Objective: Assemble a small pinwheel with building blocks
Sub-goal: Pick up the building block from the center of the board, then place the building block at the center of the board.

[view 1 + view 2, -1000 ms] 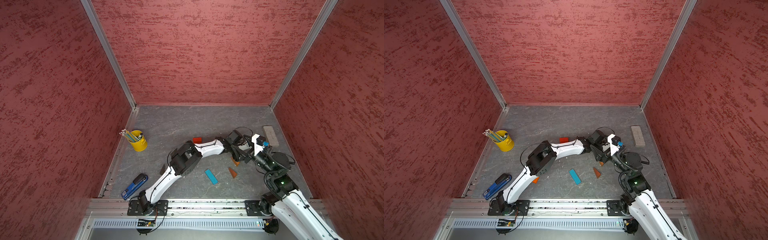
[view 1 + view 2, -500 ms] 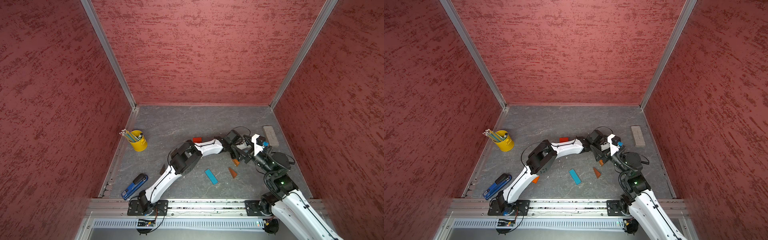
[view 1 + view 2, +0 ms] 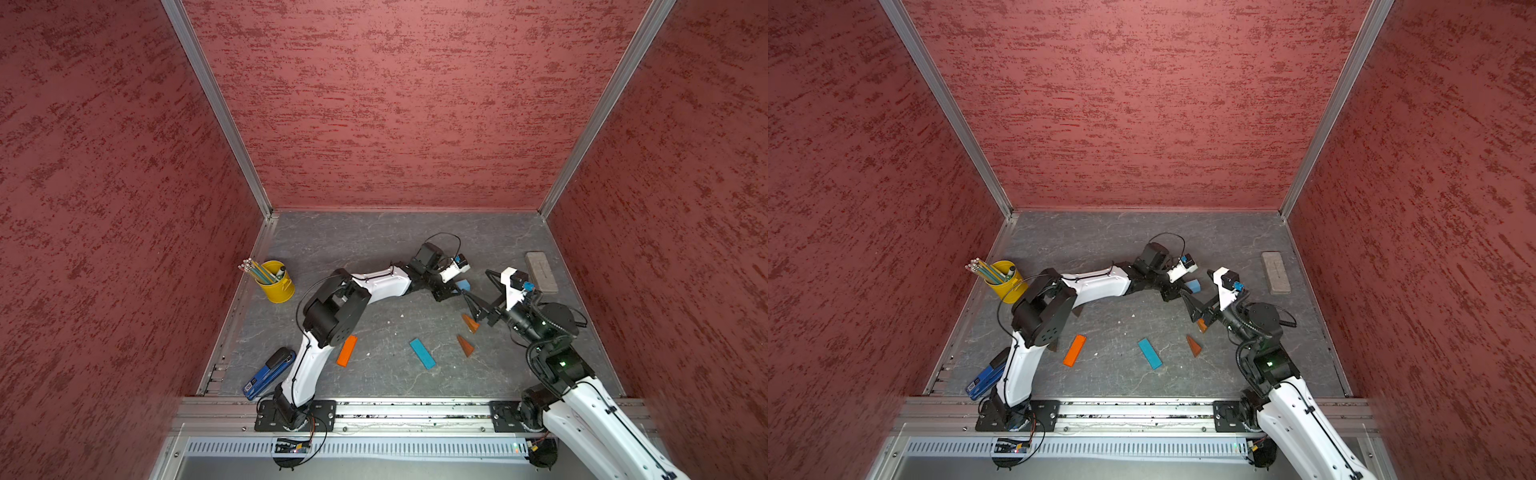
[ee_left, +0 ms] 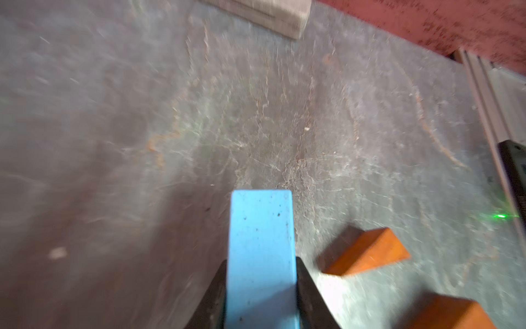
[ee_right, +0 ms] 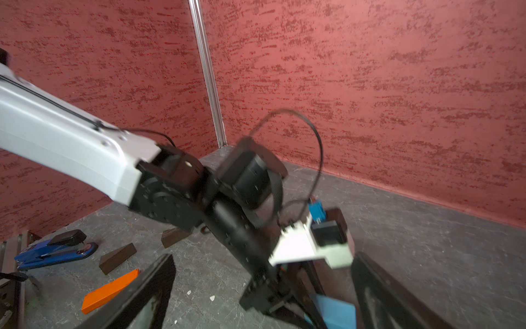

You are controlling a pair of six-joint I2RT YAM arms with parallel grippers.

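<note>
The left gripper [image 3: 455, 291] pinches the long blue block [image 4: 260, 242], the right gripper [image 3: 477, 291] gapes empty just beside, an orange wedge [image 3: 470, 323] near, bare floor [image 3: 374, 241] beyond.

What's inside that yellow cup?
Pencils stand bunched in the yellow cup, plus a dark-tipped pen. The cup's wall hides their lower ends and the bottom.

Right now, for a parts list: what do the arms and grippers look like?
The left arm and right arm have white shells, black round joints and looping black cables. The left gripper and right gripper have black tapered fingers, each with a white camera mount and blue plug.
</note>
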